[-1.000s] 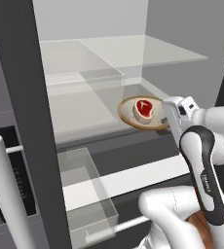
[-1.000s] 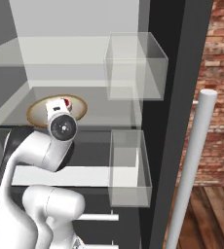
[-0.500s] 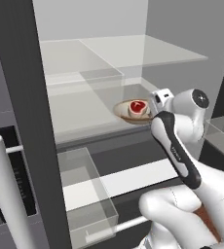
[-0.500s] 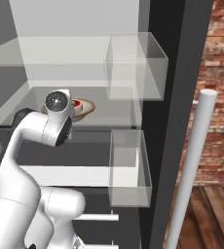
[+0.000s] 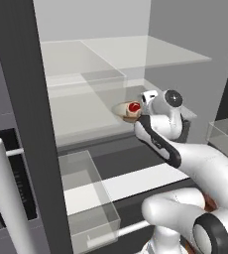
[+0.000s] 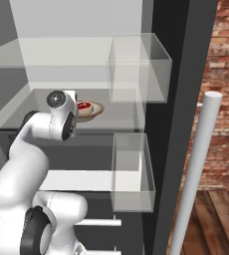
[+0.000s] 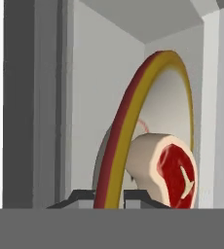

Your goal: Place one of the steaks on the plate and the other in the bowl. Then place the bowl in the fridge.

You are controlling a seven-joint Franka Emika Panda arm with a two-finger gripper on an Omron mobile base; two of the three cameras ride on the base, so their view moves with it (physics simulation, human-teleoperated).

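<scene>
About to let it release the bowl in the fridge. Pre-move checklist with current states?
1. Grip on the rim: the gripper is shut on the bowl, one finger on each side of the rim. ok.
2. Cargo: the red steak lies in the bowl. ok.
3. Position: the bowl is inside the fridge, above the clear shelf. ok.
4. Contact: whether the bowl's base touches the shelf. cannot tell.
5. Level: the bowl looks tilted in both base views. not ok.
6. Retreat path: the door bins stand to the side, apart from the arm. ok.
</scene>
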